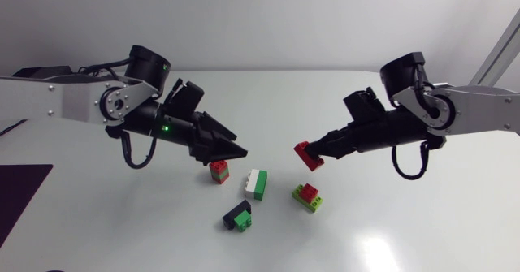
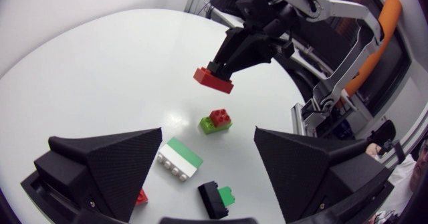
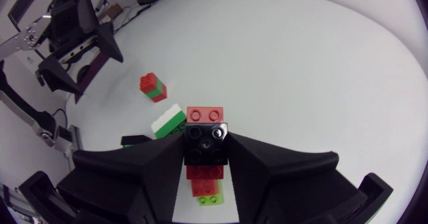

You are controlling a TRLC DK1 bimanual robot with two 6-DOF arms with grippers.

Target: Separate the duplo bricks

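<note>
Two joined bricks, the black brick (image 3: 206,144) clamped in our right gripper (image 1: 315,153) and the red brick (image 3: 205,114) stuck ahead of it, hang over the table (image 1: 406,223), and if our open, empty left gripper (image 1: 240,151) farther away pulls crookedly, we fear both may fall.

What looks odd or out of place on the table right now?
Nothing looks damaged or spilled. The white and green pair seems tipped on its side, and the right gripper holds a red brick off the table.
</note>
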